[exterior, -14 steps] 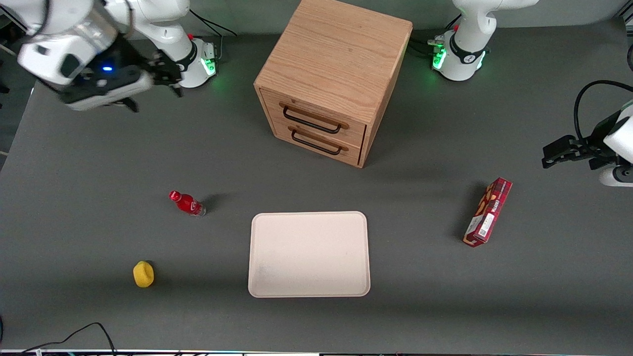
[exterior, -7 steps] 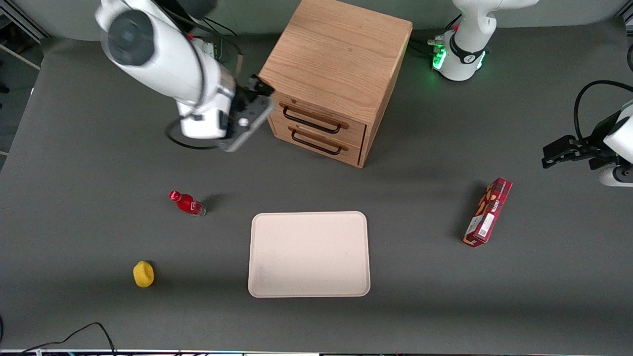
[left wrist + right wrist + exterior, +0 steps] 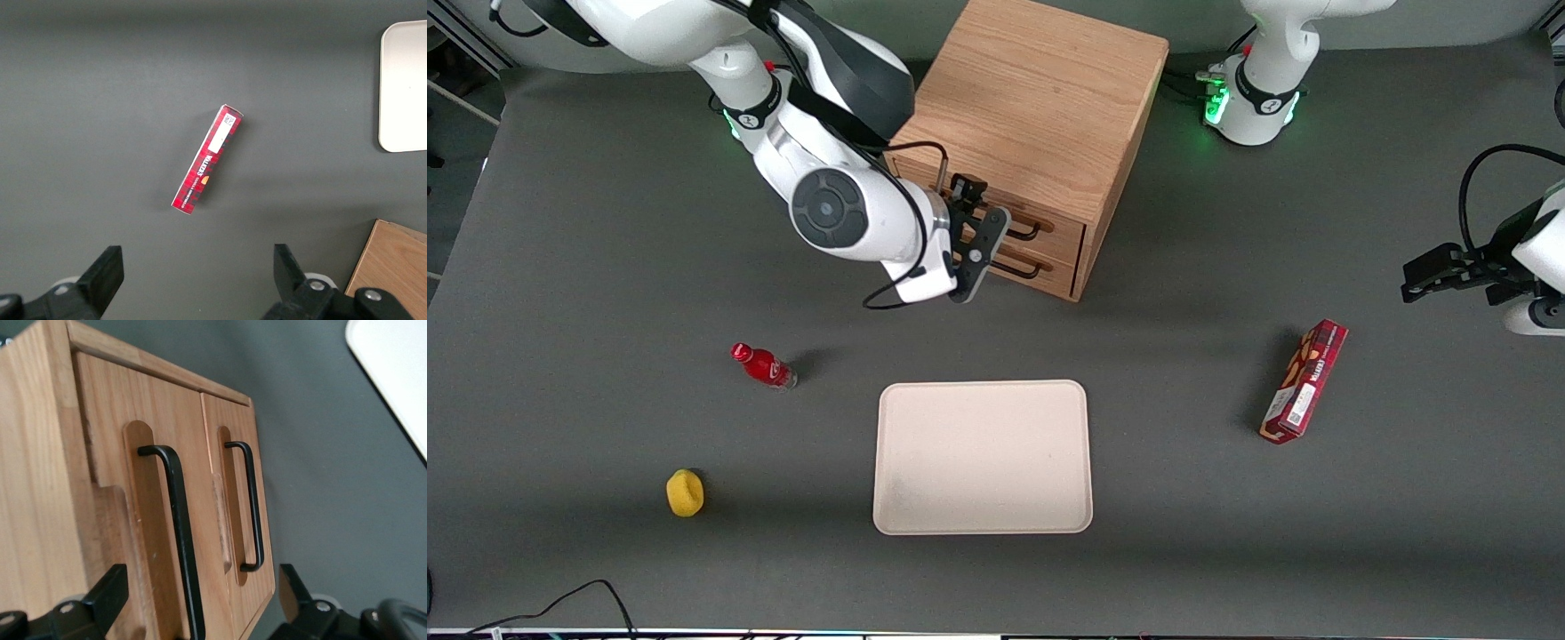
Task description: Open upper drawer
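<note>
The wooden cabinet stands at the back of the table with both drawers shut. The upper drawer has a black wire handle, and the lower drawer sits just beneath it. In the front view my gripper is right in front of the drawer fronts and covers the left part of both handles; the right part of both drawers shows. In the right wrist view the gripper is open. Its fingers are still short of the upper handle, and nothing is held.
A cream tray lies nearer the front camera than the cabinet. A red bottle and a yellow object are toward the working arm's end. A red box lies toward the parked arm's end.
My arm has swung in from the working arm's end of the table to the cabinet front. The gripper now faces the drawers. The drawers have not moved.
</note>
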You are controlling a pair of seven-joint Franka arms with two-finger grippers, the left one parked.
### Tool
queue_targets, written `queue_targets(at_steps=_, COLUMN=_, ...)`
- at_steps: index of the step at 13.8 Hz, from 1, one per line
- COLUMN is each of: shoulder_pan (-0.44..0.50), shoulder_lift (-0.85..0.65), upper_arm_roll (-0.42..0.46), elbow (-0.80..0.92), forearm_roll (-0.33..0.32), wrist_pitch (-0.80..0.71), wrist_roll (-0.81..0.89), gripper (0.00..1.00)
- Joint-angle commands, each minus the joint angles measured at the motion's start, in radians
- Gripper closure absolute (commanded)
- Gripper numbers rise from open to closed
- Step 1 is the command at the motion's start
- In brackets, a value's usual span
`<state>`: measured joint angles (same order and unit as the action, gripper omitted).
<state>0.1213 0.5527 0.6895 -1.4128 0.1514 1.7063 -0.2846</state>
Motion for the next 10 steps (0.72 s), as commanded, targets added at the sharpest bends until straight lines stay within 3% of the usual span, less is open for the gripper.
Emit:
queue_targets(at_steps=1, shoulder_pan=0.010, shoulder_lift=0.019, upper_arm_roll=0.016, elbow=-0.006, forearm_roll=-0.010, wrist_pitch=0.019, wrist_roll=-0.039, gripper=0.00)
queue_targets(at_steps=10, shoulder_pan=0.040, shoulder_lift=0.072, upper_arm_roll=0.016, elbow=-0.034, forearm_roll=-0.098, wrist_pitch=0.094, wrist_roll=-0.028, gripper=0.00)
